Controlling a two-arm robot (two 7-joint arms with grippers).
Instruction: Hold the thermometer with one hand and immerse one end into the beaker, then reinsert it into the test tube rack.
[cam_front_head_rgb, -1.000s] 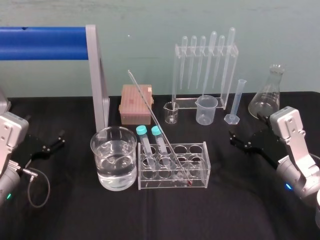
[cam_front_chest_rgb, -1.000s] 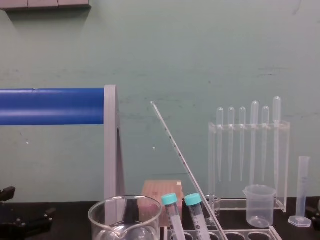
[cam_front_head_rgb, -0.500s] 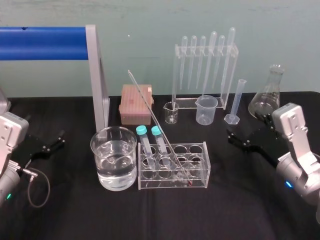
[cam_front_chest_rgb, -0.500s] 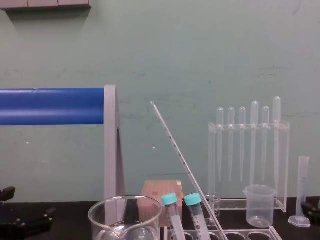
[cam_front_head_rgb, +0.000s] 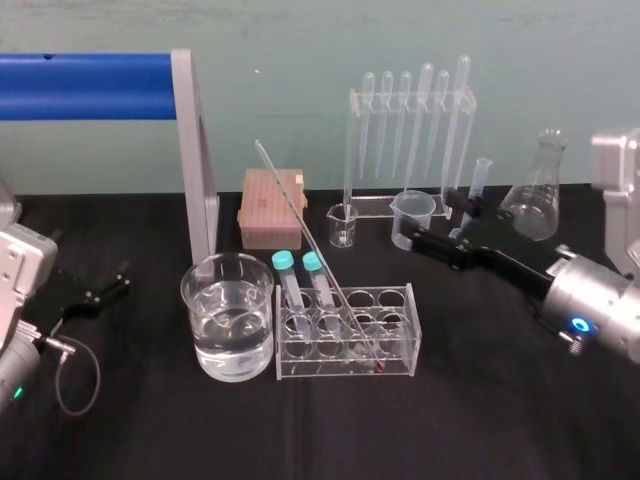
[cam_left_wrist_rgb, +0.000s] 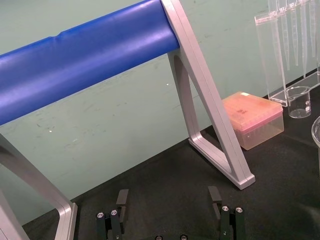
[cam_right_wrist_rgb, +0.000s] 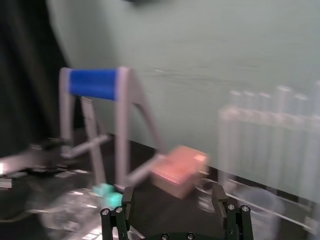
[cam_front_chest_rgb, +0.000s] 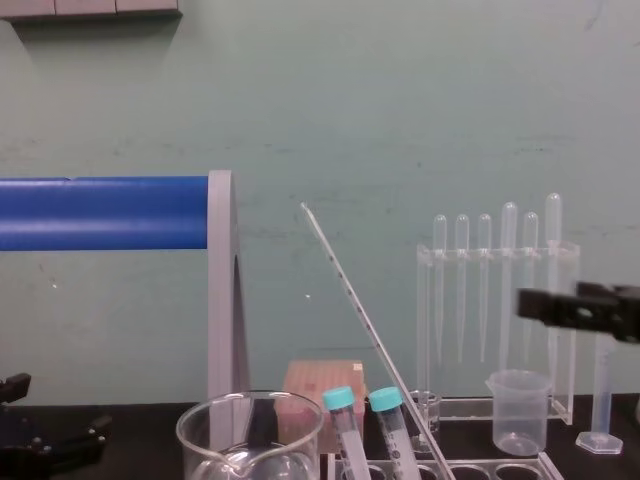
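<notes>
**Thermometer leans in the rack, ungrasped**

A thin clear glass rod, it slants up and left from the pale plastic test tube rack at frame centre, beside the water-filled glass beaker. The right gripper, centre-right, has its jaws released and empty. The left gripper sits at the left edge, jaws also apart. Slick round glass may slip or crack under a skewed pinch, and the right arm could knock the cloudy plastic cup.

Six pipettes, two capped tubes, one thermometer, three beakers.
</notes>
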